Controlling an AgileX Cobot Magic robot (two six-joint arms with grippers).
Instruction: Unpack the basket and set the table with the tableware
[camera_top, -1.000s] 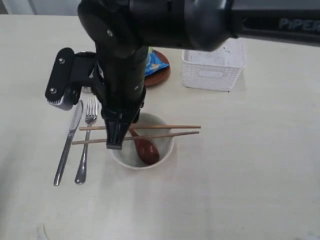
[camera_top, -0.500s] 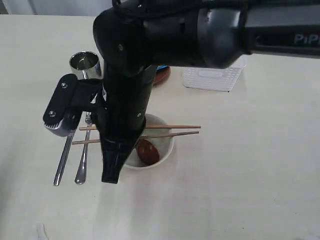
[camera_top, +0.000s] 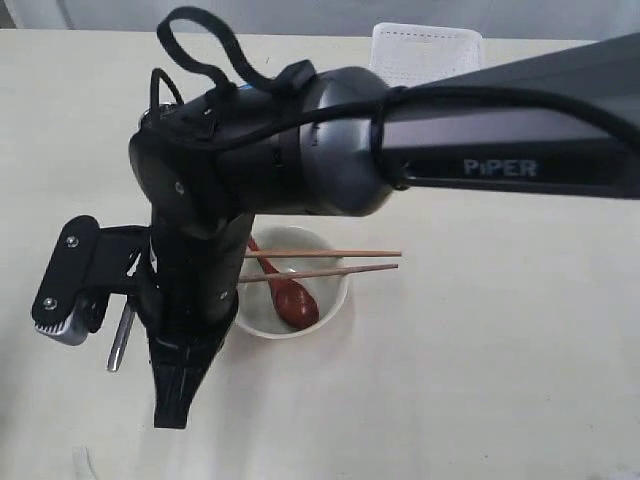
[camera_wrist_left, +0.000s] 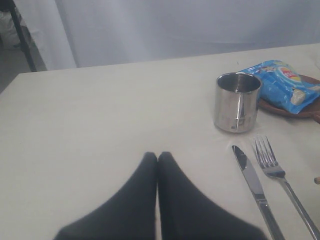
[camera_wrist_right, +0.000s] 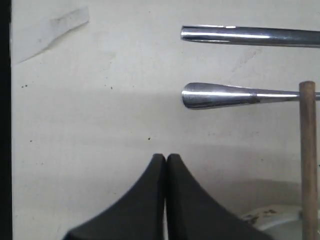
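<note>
Now my right arm (camera_top: 330, 170) reaches farther toward the near-left corner of the surface (camera_top: 500, 380) than half a second ago. Its jaws point down closer to the near edge, off to the near-left of the bowl (camera_top: 330, 295) rather than at its rim. In the exterior view the arm has come to cover the cup (camera_wrist_left: 237, 102), the plate (camera_wrist_left: 295, 111) and the fork (camera_wrist_left: 274, 171). Of the knife (camera_top: 118, 345) only the handle end shows there. Bowl, spoon (camera_top: 292, 302) and chopsticks (camera_top: 340, 253) lie as they did. The basket (camera_top: 427, 52), white with grid sides, shows past the arm by the far edge.

My right jaws are pressed together with nothing between them, over bare surface. Near them lie the knife and fork handles, and one chopstick lies over the fork's handle. My left jaws are likewise closed tip to tip and empty.

The bowl is off-white and round, about mid-surface. The reddish-brown spoon rests in it, head toward the near rim, handle leaning up toward the far-left rim. The two thin wooden chopsticks lie side by side across the rim, their ends jutting out to the right. From my left wrist, the steel cup stands upright, and the knife and fork lie side by side, apart, near it. A blue bag (camera_wrist_left: 280, 87) lies on the brown plate.
</note>
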